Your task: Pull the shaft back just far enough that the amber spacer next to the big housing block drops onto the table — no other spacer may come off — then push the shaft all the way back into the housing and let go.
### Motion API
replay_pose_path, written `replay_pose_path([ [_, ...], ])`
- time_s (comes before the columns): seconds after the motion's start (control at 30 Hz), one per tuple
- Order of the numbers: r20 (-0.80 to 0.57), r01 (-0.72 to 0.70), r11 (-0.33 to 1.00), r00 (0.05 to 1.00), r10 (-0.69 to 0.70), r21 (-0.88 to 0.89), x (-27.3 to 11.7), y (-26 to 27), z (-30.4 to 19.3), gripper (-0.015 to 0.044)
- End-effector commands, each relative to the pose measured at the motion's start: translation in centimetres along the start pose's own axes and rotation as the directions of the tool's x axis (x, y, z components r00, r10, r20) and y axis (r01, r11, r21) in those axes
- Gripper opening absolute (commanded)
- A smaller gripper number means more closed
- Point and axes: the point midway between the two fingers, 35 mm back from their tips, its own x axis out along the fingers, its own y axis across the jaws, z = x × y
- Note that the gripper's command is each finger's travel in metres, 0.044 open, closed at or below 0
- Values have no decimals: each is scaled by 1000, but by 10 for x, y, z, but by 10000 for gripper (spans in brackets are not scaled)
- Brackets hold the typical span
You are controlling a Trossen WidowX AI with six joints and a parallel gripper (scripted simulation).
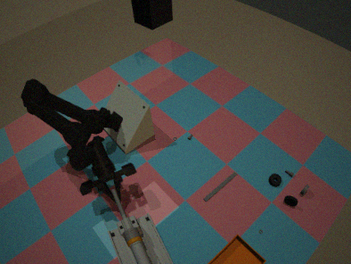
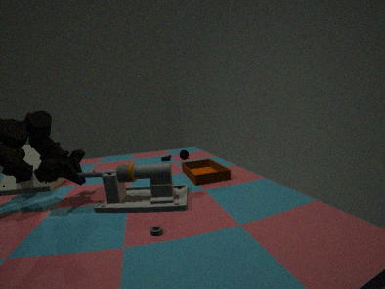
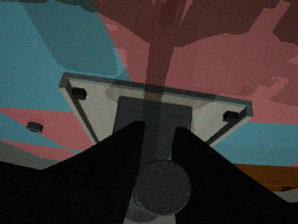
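Nearest in the exterior view, a small dark ring (image 2: 155, 230) lies flat on the checkered surface (image 1: 202, 152) (image 2: 274, 244) (image 3: 30, 40), in front of the pale base plate (image 1: 163, 251) (image 2: 105, 209) (image 3: 207, 106). The top view cuts that plate off at its lower edge, along with the far end of the housing (image 1: 141, 253) (image 2: 155, 171). The amber spacer (image 1: 134, 241) (image 2: 131, 172) is up on the assembly, right beside the housing, with a grey collar (image 1: 132, 234) (image 2: 121, 173) on its other side. Whatever runs inside them is hidden, and any gap between amber and housing is too small to judge.

The gripper (image 1: 116, 186) (image 2: 82, 175) (image 3: 158, 133) is nearly closed, clenched on the thin shaft (image 1: 119, 203) (image 2: 98, 174), which runs from it over the upright post (image 2: 114, 187) to the collar. The wrist view is dark, and the exact contact is hard to make out.

Farther off, the orange tray (image 1: 238, 238) (image 2: 214, 179) (image 3: 267, 175) sits beyond the housing, cropped in the top and wrist views. Behind the arm, the pale wedge block (image 1: 129, 111) (image 2: 30, 163) is partly covered by it
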Motion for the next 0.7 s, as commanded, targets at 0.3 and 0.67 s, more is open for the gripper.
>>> replay_pose_path([
  [0.3,1,1,1000,1000,-1,2,-1,0,1,0],
  [0.67,1,1,1000,1000,-1,2,-2,0,2,0],
])
